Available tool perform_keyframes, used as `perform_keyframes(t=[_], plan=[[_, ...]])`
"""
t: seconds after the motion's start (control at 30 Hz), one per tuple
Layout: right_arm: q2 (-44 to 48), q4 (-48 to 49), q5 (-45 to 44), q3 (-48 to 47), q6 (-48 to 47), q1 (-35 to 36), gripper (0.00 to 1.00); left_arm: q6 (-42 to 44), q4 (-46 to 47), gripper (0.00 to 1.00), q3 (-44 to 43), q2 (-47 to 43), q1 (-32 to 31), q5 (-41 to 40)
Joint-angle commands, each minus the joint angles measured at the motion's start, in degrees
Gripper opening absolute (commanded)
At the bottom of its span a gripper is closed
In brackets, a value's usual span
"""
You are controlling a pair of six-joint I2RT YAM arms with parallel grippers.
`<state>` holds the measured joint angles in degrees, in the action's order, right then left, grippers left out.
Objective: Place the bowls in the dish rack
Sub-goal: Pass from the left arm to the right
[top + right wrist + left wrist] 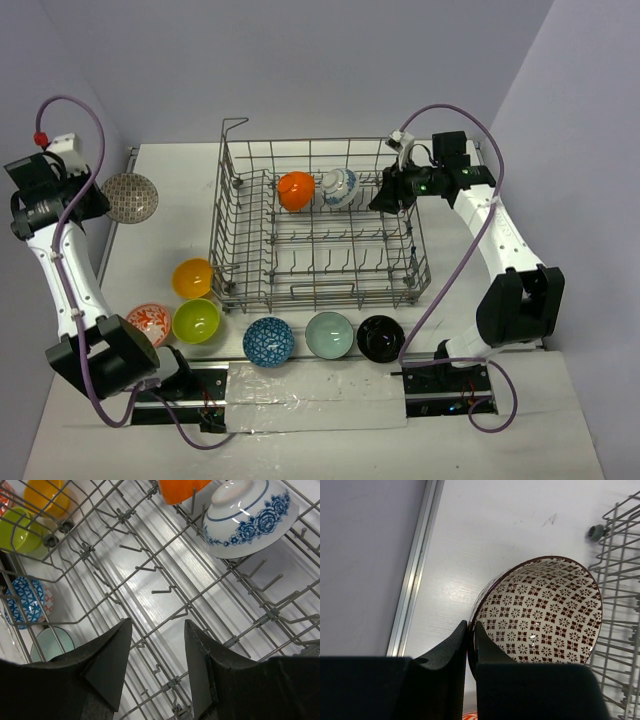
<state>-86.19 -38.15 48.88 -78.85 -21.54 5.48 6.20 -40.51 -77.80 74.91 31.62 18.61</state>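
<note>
Bowl (pixel 545 610), white, brown floret pattern, dark rim

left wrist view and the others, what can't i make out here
Left wrist: near rim of the brown-patterned bowl, hidden behind the left tool.
Right wrist: the orange bowl, cut off by the top edge; the pale teal bowl, partly behind the right tool.
Top external: the right tool's fingertips, too small and dark.

- Back wall (pixel 330 60): plain, pale lavender-grey.
- Left wall (pixel 25 80) and right wall (pixel 590 150): same colour, closing in both sides of the table.
- Table (pixel 175 230): white top with a faint grain and a soft sheen.
- Metal rail (pixel 415 580): silver, along the table's left edge beside the wall.
- Light: even, with soft shadows.
</note>
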Motion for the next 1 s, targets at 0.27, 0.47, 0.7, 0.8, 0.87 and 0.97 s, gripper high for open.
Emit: perform_keyframes(t=[0.27,0.47,0.7,0.8,0.87,0.97], plan=[[-1.35,-3.07,-0.81,-3.94,-2.80,1.73,0.54,-4.26,-3.51,0.00,-16.40,2.16,-11.13,-1.73],[-1.79,-4.21,-1.68,-4.47,-3.86,2.52,0.54,-5.14,-4.93,0.00,-22.12,5.06,-18.33,-5.51],[-2.31,-5.53,-2.30,-5.17,-4.83,3.66,0.54,-5.67,-6.51,0.00,-26.43,7.87,-24.66,-8.32],[-2.14,-5.44,-2.39,-5.26,-4.65,3.93,0.54,-5.67,-7.04,0.00,-27.84,8.93,-28.35,-9.82],[-1.70,-5.09,-2.56,-5.09,-4.30,3.93,0.54,-7.87,-7.12,0.00,-28.81,9.81,-31.07,-10.69],[-1.17,-4.92,-2.39,-5.00,-4.21,3.93,0.55,-7.96,-7.47,0.00,-30.73,11.56,-35.55,-12.18]])
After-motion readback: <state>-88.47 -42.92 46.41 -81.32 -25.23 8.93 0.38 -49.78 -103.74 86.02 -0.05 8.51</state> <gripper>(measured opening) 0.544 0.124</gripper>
